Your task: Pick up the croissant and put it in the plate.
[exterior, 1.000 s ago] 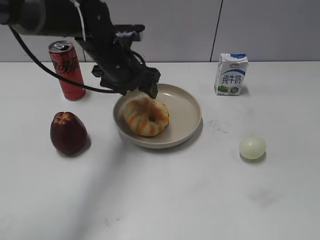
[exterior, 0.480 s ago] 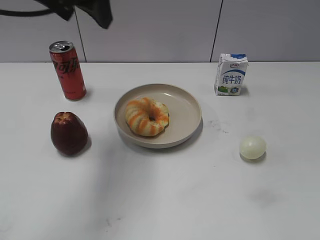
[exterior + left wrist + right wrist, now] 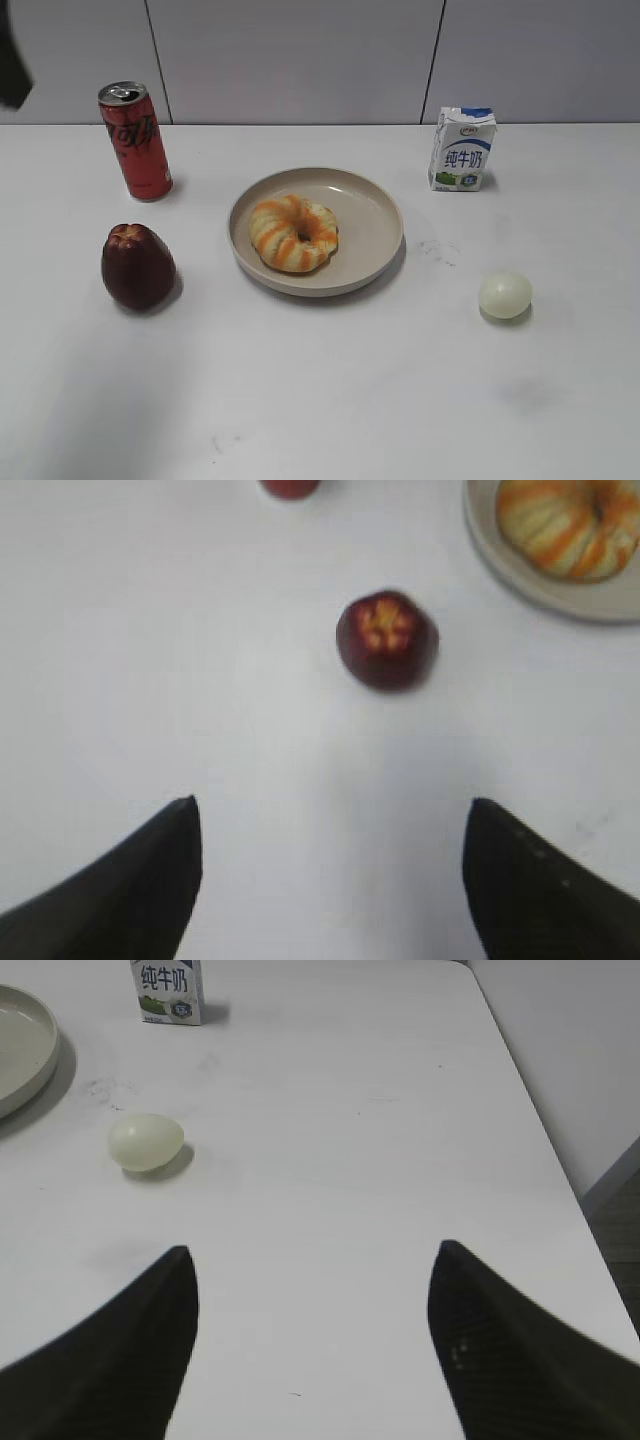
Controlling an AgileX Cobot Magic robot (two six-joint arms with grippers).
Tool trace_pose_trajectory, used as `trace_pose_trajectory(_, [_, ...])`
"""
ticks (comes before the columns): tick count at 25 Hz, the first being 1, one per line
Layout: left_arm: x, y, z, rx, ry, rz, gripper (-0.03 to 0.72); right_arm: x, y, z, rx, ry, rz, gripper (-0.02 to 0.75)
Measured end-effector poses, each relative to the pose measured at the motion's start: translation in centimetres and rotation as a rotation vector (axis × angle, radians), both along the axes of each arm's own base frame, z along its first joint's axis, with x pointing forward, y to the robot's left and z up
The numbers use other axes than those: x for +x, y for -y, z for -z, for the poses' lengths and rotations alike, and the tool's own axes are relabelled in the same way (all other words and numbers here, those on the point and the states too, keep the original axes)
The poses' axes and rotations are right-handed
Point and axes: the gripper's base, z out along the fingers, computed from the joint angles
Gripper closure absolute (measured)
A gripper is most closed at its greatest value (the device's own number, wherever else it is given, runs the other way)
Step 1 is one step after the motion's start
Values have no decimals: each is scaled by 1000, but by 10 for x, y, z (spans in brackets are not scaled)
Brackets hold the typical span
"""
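One croissant [image 3: 294,233] flat, hole up, in plate [image 3: 375,215]

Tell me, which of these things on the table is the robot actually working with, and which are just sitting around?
Part of the job:
- croissant, lying in the plate
- plate

Just lying about:
- red soda can, upright
- dark red fruit
- milk carton, upright
- pale egg-like ball

Both grippers are open and hold nothing.

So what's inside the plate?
The striped croissant lies inside the plate, left of its middle. Nothing else shows there; the patch of plate beneath the croissant is covered.
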Motion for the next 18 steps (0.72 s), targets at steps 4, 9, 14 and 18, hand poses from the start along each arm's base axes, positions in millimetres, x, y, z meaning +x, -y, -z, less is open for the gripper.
trace_pose_trajectory(4, [-48,-27,35,-10,10,-46,89,0,0,0,0,0,0,193])
trace_pose_trajectory(9, [-102,-48,69,-42,73,-46,89,0,0,0,0,0,0,193])
trace_pose_trajectory(14, [-138,-62,83,-111,209,-44,89,0,0,0,0,0,0,193])
trace_pose_trajectory(18, [-151,-67,86,-139,273,-44,90,0,0,0,0,0,0,193])
